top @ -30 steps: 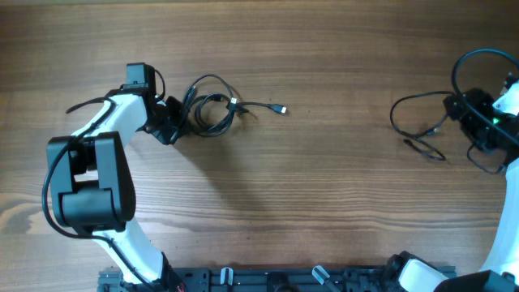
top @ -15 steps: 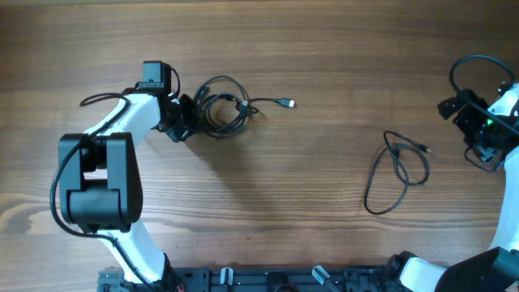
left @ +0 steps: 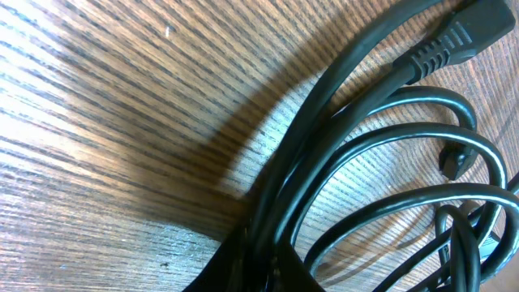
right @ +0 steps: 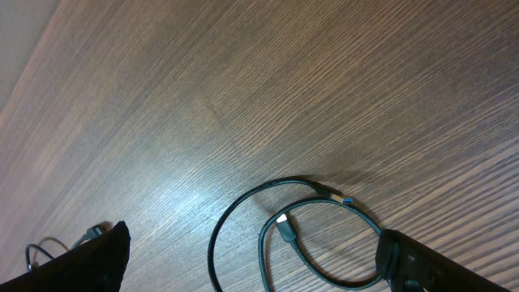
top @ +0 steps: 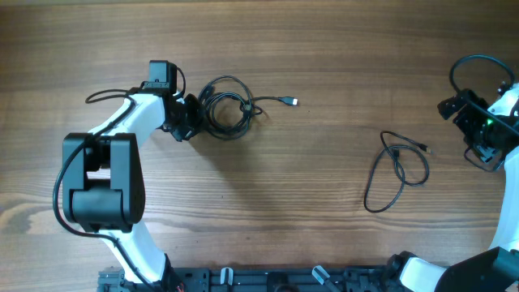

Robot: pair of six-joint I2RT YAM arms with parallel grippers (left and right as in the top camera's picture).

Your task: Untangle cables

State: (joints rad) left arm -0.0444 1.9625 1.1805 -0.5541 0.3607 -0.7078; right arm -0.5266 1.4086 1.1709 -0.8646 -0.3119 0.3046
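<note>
**A:** What takes up the most room?

**B:** The wooden table (top: 324, 49), its grain running side to side. Next comes the left arm (top: 101, 182), which rises from the near edge and reaches toward the far left part. The right arm (top: 503, 113) stands toward the right edge.

**A:** Where are the cables?

**B:** There are two, well apart. The coiled cable (top: 225, 109) lies in the left half of the table, nearer the far edge than the near one. It is wound in several overlapping loops, and one tail runs off to the right. The loose cable (top: 397, 166) lies flat in the right half, about midway between the far and near edges. It forms one open loop, with a long curve trailing toward the near edge.

**A:** And the grippers?

**B:** The left gripper (top: 188, 119) sits at the left side of the coiled cable and is just opening over it. In the left wrist view the strands bunch together and run down into the jaws at the bottom. The right gripper (right: 255, 264) is spread wide and holds nothing. Its fingers (right: 89, 259) stand at the two bottom corners of the right wrist view, and the loose cable lies on the wood beyond them, untouched.

**A:** Anything smaller?

**B:** A plug (top: 290, 101) ends the coil's tail. The loose cable's two plug ends (right: 284, 227) lie close together, one inside its loop and the other just outside it.
</note>
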